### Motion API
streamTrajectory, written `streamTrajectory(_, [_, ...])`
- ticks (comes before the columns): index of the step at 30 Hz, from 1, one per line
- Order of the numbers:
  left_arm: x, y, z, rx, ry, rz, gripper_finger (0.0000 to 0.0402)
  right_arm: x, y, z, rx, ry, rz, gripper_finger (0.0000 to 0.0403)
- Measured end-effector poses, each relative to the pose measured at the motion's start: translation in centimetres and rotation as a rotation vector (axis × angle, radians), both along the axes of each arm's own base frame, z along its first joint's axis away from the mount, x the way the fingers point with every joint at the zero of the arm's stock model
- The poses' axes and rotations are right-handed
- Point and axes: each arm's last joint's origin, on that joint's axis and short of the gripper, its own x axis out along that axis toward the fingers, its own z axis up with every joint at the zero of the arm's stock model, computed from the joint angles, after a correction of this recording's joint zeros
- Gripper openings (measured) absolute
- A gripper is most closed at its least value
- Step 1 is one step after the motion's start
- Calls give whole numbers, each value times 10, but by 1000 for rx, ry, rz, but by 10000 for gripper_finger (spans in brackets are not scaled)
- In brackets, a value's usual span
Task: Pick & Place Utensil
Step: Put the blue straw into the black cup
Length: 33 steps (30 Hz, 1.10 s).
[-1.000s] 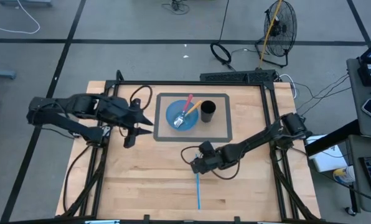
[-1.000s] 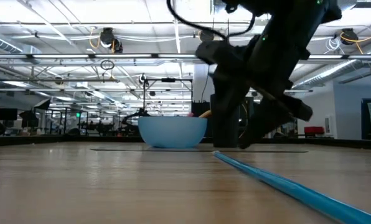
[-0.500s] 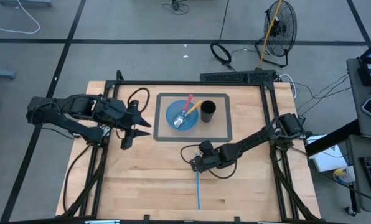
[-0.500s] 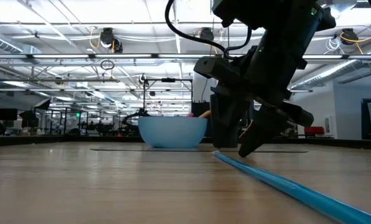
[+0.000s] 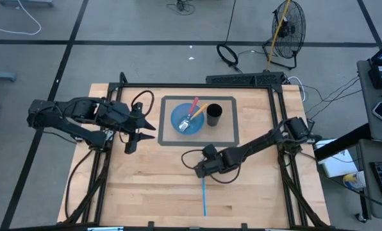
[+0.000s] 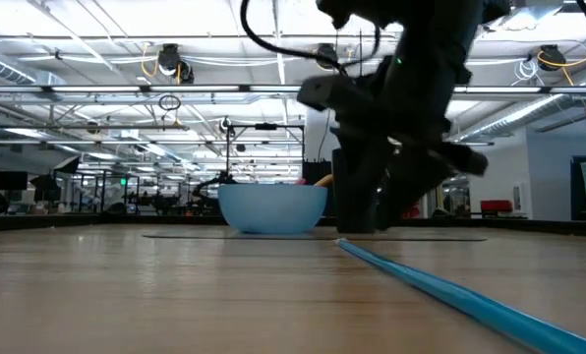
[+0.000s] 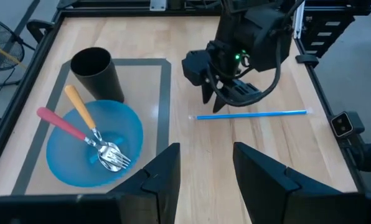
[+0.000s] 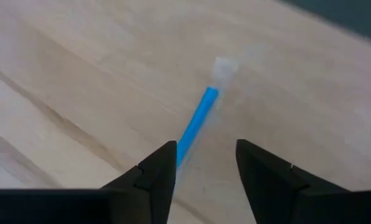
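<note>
While the high view hides it, right end effector [image 8: 201,168] spread astride blue utensil [image 8: 195,124], left end effector [image 7: 204,174] spread, idle.

The blue utensil [image 8: 197,121] ran out of sight behind a finger of the right gripper [image 8: 201,163]; its far tip was blurred, but it was plainly a straw

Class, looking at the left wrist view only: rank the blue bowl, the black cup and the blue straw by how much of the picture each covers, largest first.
1. Blue bowl: widest, covers most.
2. Black cup: clearly smaller than the bowl.
3. Blue straw: long but very thin, least area.
The cup sits farther from the camera, so its true size may be understated.
</note>
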Motion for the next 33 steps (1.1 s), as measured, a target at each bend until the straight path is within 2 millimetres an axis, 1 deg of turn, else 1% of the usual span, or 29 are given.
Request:
streamTrajectory(5, [0,0,0,1,0,0,152,13,-2,31,-23,-11,19,155])
streamTrajectory(7, [0,0,0,1,0,0,152,16,-5,35,-25,-20,18,154])
streamTrajectory(11, [0,0,0,1,1,0,152,16,-12,33,13,16,29,154])
streamTrajectory(15, [0,0,-1,3,7,0,152,29,-14,30,67,-64,61,154])
streamTrajectory(20, [0,0,-1,7,6,-3,152,31,-16,33,57,-69,77,154])
streamTrajectory(23, [0,0,-1,11,6,2,152,32,-16,24,53,-39,79,154])
streamTrajectory(26, [0,0,-1,12,6,1,152,41,-12,13,105,-55,104,154])
streamTrajectory(29, [-1,0,-1,12,10,1,152,47,-9,3,136,-6,126,154])
streamTrajectory(31, [-1,0,-2,14,24,1,152,47,-9,6,113,44,129,154])
streamTrajectory(33, [-2,1,-3,15,37,2,152,46,-11,16,69,76,128,154])
